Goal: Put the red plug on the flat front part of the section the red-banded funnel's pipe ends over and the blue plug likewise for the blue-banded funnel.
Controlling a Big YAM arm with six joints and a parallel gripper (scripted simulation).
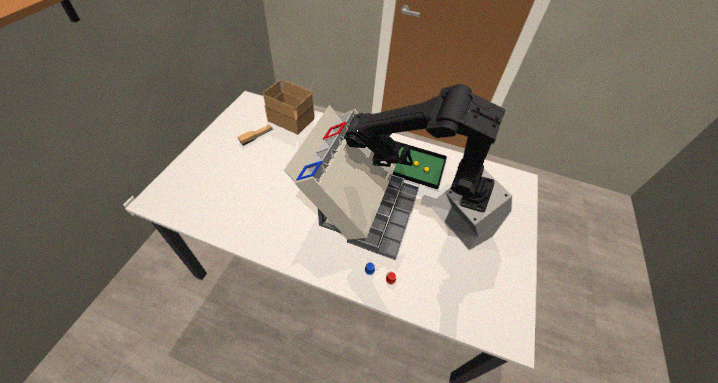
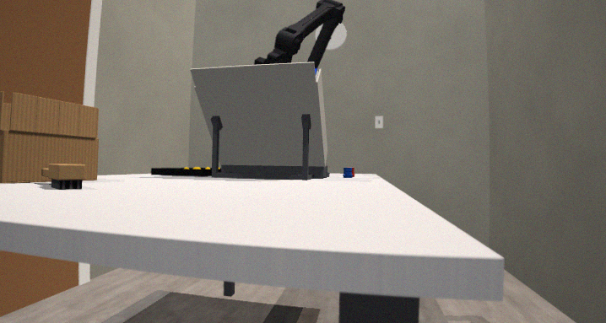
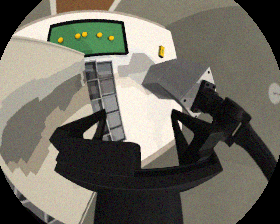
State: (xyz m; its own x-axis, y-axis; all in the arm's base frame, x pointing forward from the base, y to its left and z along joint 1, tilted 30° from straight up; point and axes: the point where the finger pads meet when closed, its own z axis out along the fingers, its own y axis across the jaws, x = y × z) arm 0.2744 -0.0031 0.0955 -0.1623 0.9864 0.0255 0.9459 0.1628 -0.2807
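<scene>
The grey cover [image 1: 346, 190] leans over a dark sectioned tray [image 1: 391, 217]. At its top are the red-banded funnel [image 1: 334, 130] and the blue-banded funnel [image 1: 308, 170]. The blue plug [image 1: 370, 267] and red plug [image 1: 391, 277] stand on the table in front of the tray. They show as one small block in the exterior view [image 2: 348, 172]. My gripper [image 1: 386, 157] is open and empty. It hangs beside the cover's upper right edge, near the green marble tray [image 1: 420, 165]. In the wrist view the open fingers frame mostly bare white table, with the sectioned tray [image 3: 103, 99] at the left finger. The marble tray [image 3: 90, 38], with several yellow marbles, lies beyond.
A cardboard box [image 1: 288, 105] and a wooden brush [image 1: 254, 134] lie at the table's far left corner. My arm's base [image 1: 476, 210] stands to the right of the sectioned tray. The cover's back and its stand [image 2: 260, 117] hide the funnels in the exterior view.
</scene>
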